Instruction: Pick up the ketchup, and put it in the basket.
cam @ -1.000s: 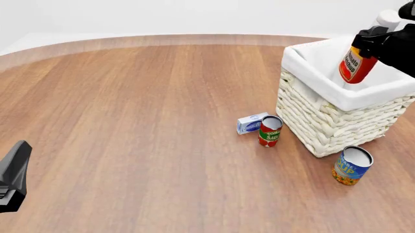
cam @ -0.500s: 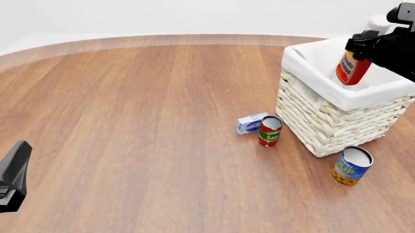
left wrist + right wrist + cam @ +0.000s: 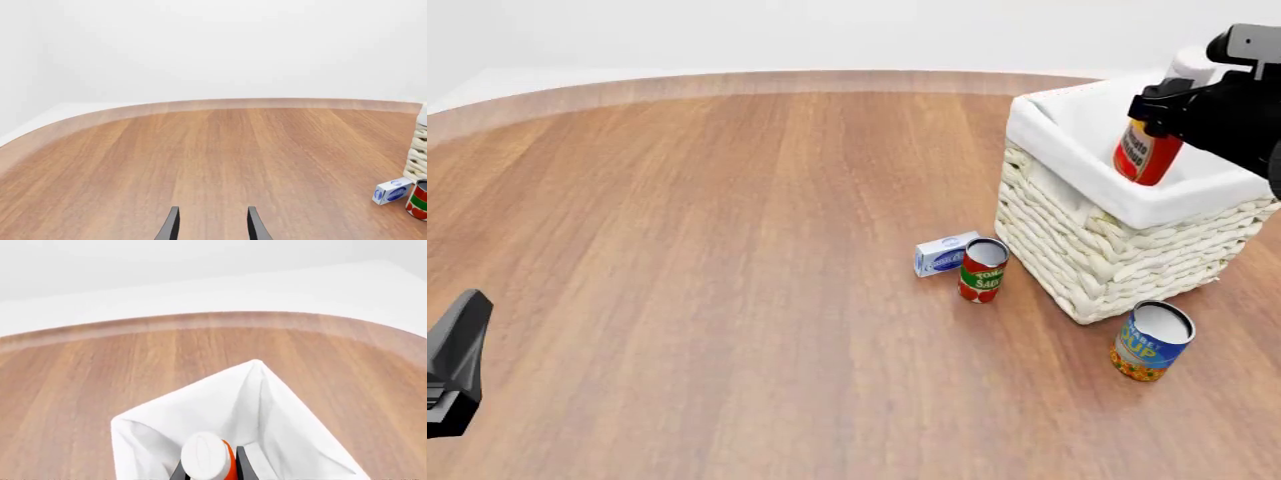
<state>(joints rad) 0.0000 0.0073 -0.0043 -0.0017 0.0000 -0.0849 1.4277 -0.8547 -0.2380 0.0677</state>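
In the left wrist view, the left hand (image 3: 212,227) is seen spread and empty at the bottom edge, parked over bare surface (image 3: 200,155).

In the front view, at upper right, the ketchup (image 3: 1148,148) is pinched near its neck by the right hand (image 3: 1169,104) above the basket (image 3: 1101,250), presumably for release inside. Its long axis is tilted, cap up and rightward.

In the right wrist view, the white cap is seen end-on over the basket's liner.
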